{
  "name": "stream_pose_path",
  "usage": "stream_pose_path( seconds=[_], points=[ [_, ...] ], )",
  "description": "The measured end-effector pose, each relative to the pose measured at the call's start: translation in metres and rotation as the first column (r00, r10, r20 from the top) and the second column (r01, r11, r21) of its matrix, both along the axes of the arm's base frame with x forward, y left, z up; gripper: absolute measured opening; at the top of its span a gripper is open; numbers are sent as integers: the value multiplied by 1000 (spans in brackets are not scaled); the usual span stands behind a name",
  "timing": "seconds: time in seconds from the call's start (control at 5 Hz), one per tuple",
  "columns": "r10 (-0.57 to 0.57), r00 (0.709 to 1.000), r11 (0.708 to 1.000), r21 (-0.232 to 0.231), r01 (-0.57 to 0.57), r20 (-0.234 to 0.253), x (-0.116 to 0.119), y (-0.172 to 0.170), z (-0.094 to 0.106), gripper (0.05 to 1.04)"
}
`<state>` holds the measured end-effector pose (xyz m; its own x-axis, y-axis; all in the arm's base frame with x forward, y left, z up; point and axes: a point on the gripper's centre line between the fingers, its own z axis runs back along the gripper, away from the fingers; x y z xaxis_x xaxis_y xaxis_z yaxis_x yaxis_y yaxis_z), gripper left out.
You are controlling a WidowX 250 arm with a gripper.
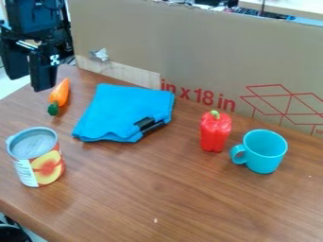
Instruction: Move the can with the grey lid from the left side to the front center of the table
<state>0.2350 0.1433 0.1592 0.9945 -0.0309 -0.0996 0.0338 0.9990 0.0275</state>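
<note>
And here's the black gripper (29,83) at the upper left, fingers parted with nothing between them, near the toy carrot (60,92) lying left of the folded blue cloth (126,108) and beyond the peach can (44,165).

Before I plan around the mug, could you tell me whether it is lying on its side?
No, the turquoise mug stands upright, its open rim facing up.
</note>
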Motion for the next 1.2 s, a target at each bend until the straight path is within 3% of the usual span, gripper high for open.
stream_pose_path(
  seconds=[0.2,0.4,0.6,1.0,1.2],
  points=[
    [0,1000,1000,-15,0,-27,-1,-1,-8,1001],
    [4,1000,1000,7,-4,6,-5,20,-10,1001],
    [50,999,999,9,-50,3,-16,51,-17,1001],
    [38,999,990,136,-37,-3,-25,102,-42,1001],
    [15,1000,984,176,-19,23,-24,106,-55,1001]
  ],
)
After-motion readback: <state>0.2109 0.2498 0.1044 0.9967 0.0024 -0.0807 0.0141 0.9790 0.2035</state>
